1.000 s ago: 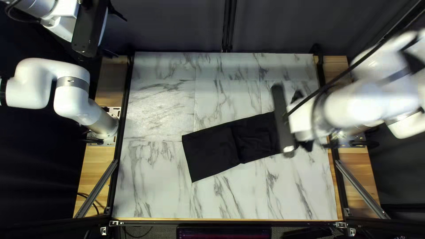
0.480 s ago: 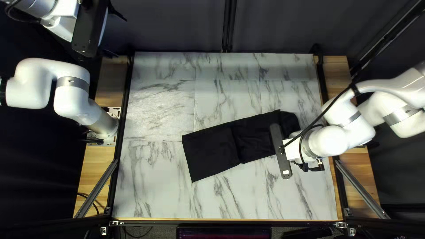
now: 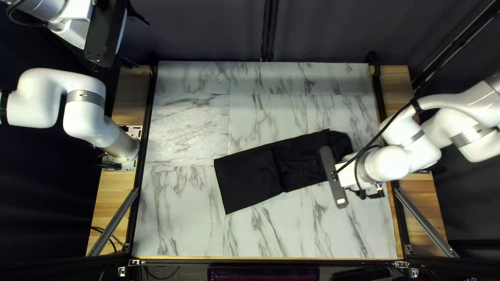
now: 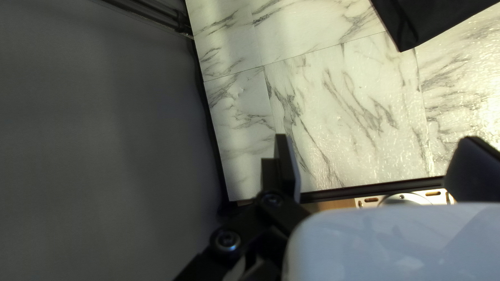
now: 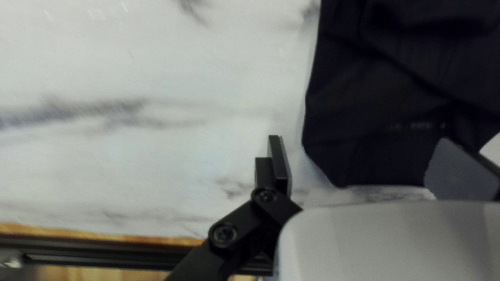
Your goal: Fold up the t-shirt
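The black t-shirt [image 3: 247, 179] lies as a long folded strip slanting across the table, its wider end at the left of the top left view. My right gripper [image 3: 333, 177] is over its other end. In the right wrist view a corner of the shirt [image 5: 375, 130] shows ahead of and between the open fingers of my right gripper [image 5: 367, 161], which do not pinch it. My left gripper [image 3: 104, 36] is raised beyond the table's left edge. Seen in its own wrist view, my left gripper [image 4: 380, 156] stands open and holds nothing; the shirt's corner [image 4: 416, 26] is far ahead.
The marble-patterned table [image 3: 182, 125] has bare surface around the shirt. Black rails [image 3: 143, 151] run along its sides, and a dark curtain [image 3: 208, 31] hangs behind it. A cable [image 3: 385, 127] crosses beside my right arm.
My right gripper has come lower in the view and stopped fast motion, shifting only slightly in the last half second. The shirt and my left arm look unmoved.
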Tool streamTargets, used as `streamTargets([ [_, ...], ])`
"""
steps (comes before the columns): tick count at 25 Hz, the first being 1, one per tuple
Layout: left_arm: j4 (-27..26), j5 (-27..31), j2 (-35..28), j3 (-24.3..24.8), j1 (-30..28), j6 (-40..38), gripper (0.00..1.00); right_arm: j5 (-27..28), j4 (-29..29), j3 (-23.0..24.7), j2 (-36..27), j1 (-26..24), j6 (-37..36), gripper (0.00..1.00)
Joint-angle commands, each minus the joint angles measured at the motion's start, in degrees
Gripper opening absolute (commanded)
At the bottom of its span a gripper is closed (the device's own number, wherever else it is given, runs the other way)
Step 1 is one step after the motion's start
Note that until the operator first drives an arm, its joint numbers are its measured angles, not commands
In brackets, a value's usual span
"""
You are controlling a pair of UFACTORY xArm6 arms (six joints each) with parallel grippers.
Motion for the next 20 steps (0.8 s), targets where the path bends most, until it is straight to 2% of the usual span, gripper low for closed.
streamTargets([
  [1, 0.00, 0.00, 0.00, 0.00, 0.00, 0.00, 1.00, -5.94, 1.22, 5.88, 0.59, -2.62, -2.67, 1.00],
  [4, 0.00, 0.00, 0.00, 0.00, 0.00, 0.00, 1.00, -9.39, 2.11, 8.05, 2.06, -3.91, -3.67, 1.00],
  [7, 0.00, 0.00, 0.00, 0.00, 0.00, 0.00, 1.00, -11.56, 2.78, 8.24, 4.15, -4.52, -4.36, 1.00],
  [8, 0.00, 0.00, 0.00, 0.00, 0.00, 0.00, 1.00, -11.82, 2.97, 8.05, 4.60, -4.57, -4.45, 0.99],
  [9, 0.00, 0.00, 0.00, 0.00, 0.00, 0.00, 1.00, -11.96, 3.04, 8.10, 4.66, -4.56, -4.41, 0.92],
  [11, 0.00, 0.00, 0.00, 0.00, 0.00, 0.00, 1.00, -12.54, 3.06, 8.30, 4.98, -4.63, -4.40, 0.86],
  [12, 0.00, 0.00, 0.00, 0.00, 0.00, 0.00, 1.00, -12.90, 3.06, 8.33, 5.31, -4.75, -4.51, 0.63],
  [13, 0.00, 0.00, 0.00, 0.00, 0.00, 0.00, 1.00, -13.80, 3.09, 8.27, 6.34, -5.09, -4.87, 0.54],
  [14, 0.00, 0.00, 0.00, 0.00, 0.00, 0.00, 1.00, -14.03, 3.10, 8.26, 6.59, -5.18, -4.96, 0.24],
  [15, 0.00, 0.00, 0.00, 0.00, 0.00, 0.00, 1.00, -14.72, 3.10, 8.14, 7.37, -5.46, -5.24, 0.17],
  [16, 0.00, 0.00, 0.00, 0.00, 0.00, 0.00, 1.00, -14.96, 3.06, 7.97, 7.73, -5.63, -5.40, 0.00],
  [20, 0.00, 0.00, 0.00, 0.00, 0.00, 0.00, 1.00, -13.53, 2.25, 7.43, 6.61, -6.09, -5.31, 0.00],
])
